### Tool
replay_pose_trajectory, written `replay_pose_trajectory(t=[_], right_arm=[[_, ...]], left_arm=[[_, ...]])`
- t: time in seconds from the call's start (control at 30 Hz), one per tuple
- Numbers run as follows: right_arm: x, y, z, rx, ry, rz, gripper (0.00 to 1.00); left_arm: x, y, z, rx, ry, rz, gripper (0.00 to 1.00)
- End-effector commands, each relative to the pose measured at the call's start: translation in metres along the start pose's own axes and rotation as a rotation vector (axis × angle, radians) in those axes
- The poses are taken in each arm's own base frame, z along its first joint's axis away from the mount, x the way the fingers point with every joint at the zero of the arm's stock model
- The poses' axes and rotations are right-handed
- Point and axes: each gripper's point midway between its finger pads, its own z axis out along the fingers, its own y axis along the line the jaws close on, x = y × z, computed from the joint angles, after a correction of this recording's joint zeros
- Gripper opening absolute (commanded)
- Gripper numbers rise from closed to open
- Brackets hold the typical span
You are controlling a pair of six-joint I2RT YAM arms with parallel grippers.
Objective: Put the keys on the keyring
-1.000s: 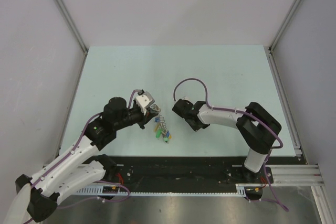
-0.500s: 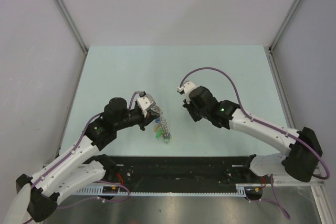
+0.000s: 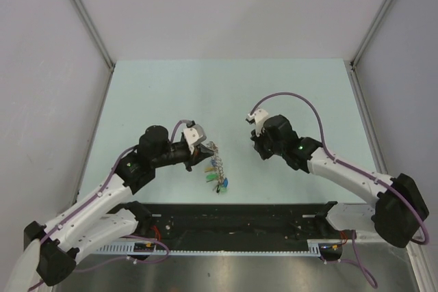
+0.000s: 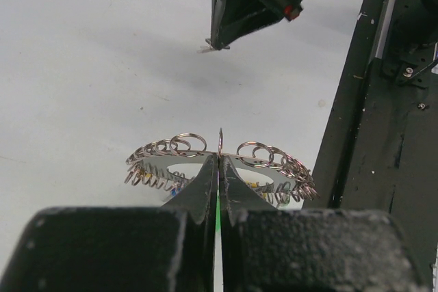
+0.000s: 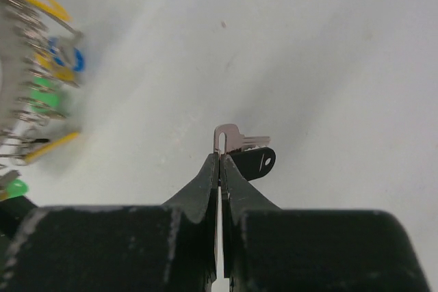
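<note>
The left gripper [image 4: 219, 163] is clamped on the upper rim of the keyring [image 4: 174, 150]. Coloured keys [image 3: 217, 179] cluster at the keyring's lower end. To the keyring's right, well apart from it, the right gripper [image 5: 220, 161] is closed on a black-headed key [image 5: 230, 137] over the table [image 3: 294, 94].

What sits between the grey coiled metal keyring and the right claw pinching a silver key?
Nothing: in the top view only bare pale table separates the keyring from the right gripper.
</note>
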Motion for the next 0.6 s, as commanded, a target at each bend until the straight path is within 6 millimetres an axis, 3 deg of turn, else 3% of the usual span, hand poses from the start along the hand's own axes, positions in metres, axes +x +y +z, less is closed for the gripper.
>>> replay_pose_trajectory(t=[0.0,0.2,0.27,0.33,0.37,0.5,0.57], right_arm=[[0.037,-0.016,0.018,0.121,0.095,0.052,0.0],[0.038,0.001,0.041,0.054,0.037,0.195,0.0],[0.041,-0.004,0.049,0.068,0.039,0.255,0.0],[0.047,0.016,0.055,-0.013,0.063,0.248,0.0],[0.047,-0.004,0.055,0.129,0.04,0.254,0.0],[0.043,-0.019,0.052,0.159,0.014,0.327,0.0],[0.056,-0.025,0.057,0.197,0.066,0.315,0.03]], left_arm=[[-0.026,-0.001,-0.001,0.012,-0.091,0.069,0.0],[-0.026,0.006,-0.004,-0.041,-0.096,0.07,0.0],[-0.025,0.011,-0.005,-0.071,-0.094,0.059,0.0],[-0.026,0.014,-0.006,-0.09,-0.097,0.059,0.0],[-0.026,0.015,-0.006,-0.095,-0.098,0.058,0.0],[-0.026,0.018,-0.008,-0.115,-0.101,0.058,0.0],[-0.026,0.02,-0.008,-0.129,-0.099,0.055,0.0]])
